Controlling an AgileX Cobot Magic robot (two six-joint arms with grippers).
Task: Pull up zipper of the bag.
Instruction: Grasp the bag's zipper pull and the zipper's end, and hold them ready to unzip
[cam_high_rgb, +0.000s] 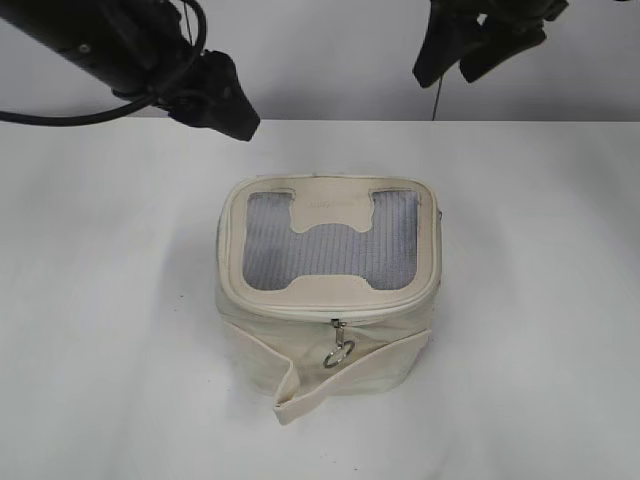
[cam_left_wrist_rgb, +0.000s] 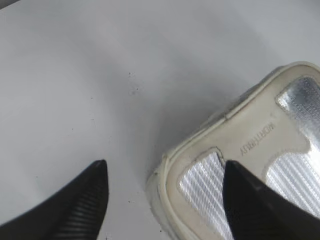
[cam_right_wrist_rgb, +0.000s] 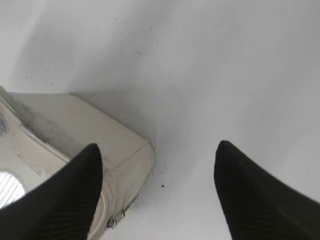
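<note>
My left gripper (cam_left_wrist_rgb: 165, 172) hangs spread at the upper left of the frame, my right gripper (cam_right_wrist_rgb: 157, 152) spread at the upper right, both empty, clear of the bag (cam_high_rgb: 330, 290). I worry the soft cream bag, sitting mid-frame on the table (cam_high_rgb: 100, 300), would slide or crumple if I tug unbraced. Its zipper (cam_high_rgb: 335, 312) rims the lid; the ring pull (cam_high_rgb: 339, 352) looks small, probably slippery.

This looks like a robot lab or test station rather than a home. A plain white bench (cam_high_rgb: 110, 300) meets a bare pale grey wall (cam_high_rgb: 330, 60), and two black robot arms with trailing cable hang above one lone bag (cam_high_rgb: 330, 290).
</note>
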